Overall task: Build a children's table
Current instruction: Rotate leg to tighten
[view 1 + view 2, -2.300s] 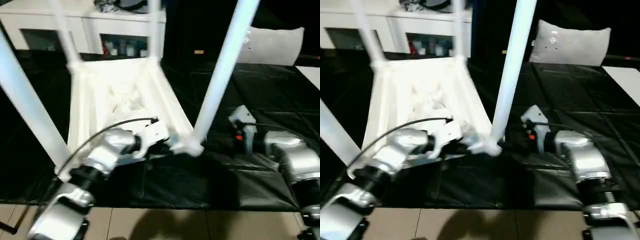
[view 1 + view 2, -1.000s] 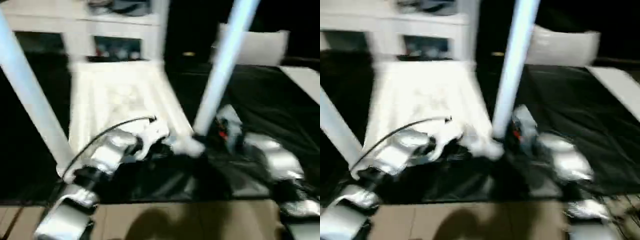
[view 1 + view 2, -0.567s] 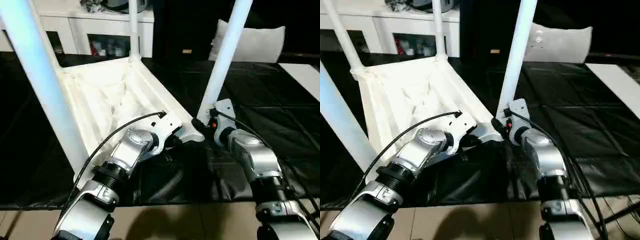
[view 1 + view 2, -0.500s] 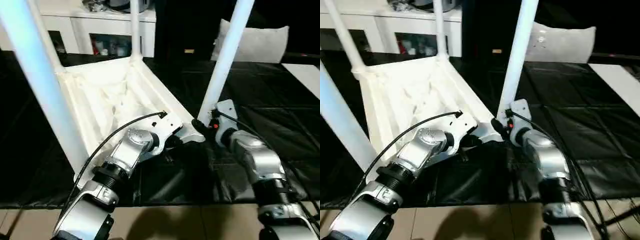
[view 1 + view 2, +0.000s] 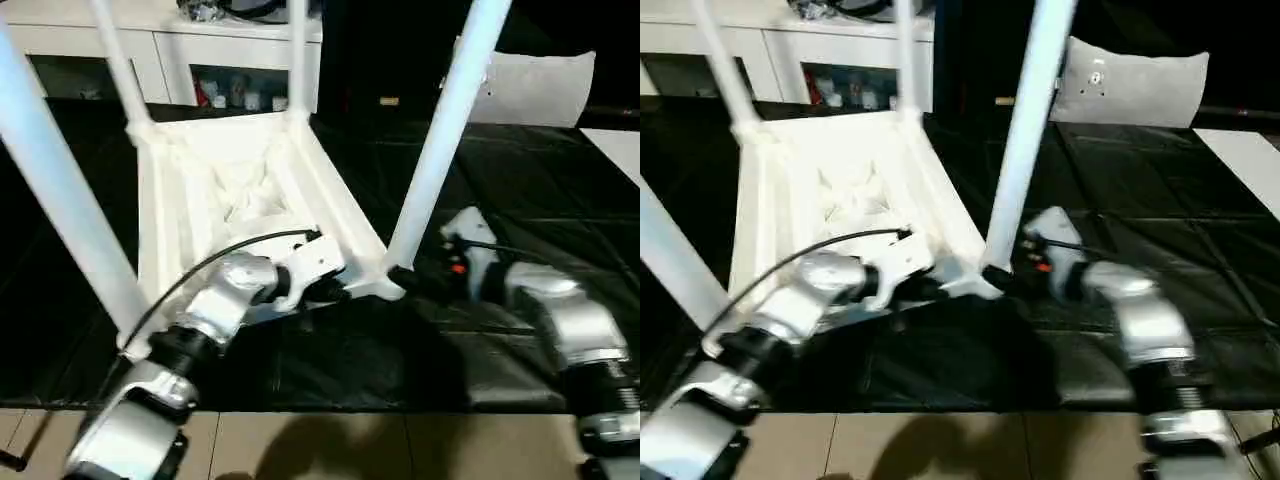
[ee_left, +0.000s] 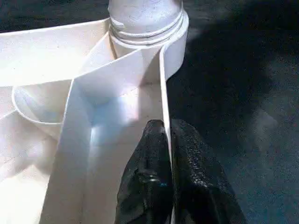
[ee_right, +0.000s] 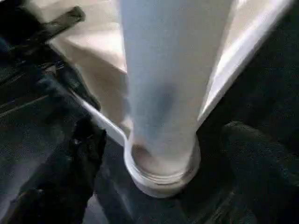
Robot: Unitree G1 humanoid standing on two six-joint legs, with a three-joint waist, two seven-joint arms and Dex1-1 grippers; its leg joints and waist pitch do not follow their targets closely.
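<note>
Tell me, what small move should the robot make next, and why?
Probably draw the right tool back from the near leg. Its fingers stand open on either side of the leg, which sits upright in its corner socket, while the left tool pinches the tabletop's rim.

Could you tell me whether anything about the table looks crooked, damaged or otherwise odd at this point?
Nothing stands out. The tabletop lies upside down on the black mat, its legs standing up from the corner sockets, with no visible damage.
</note>
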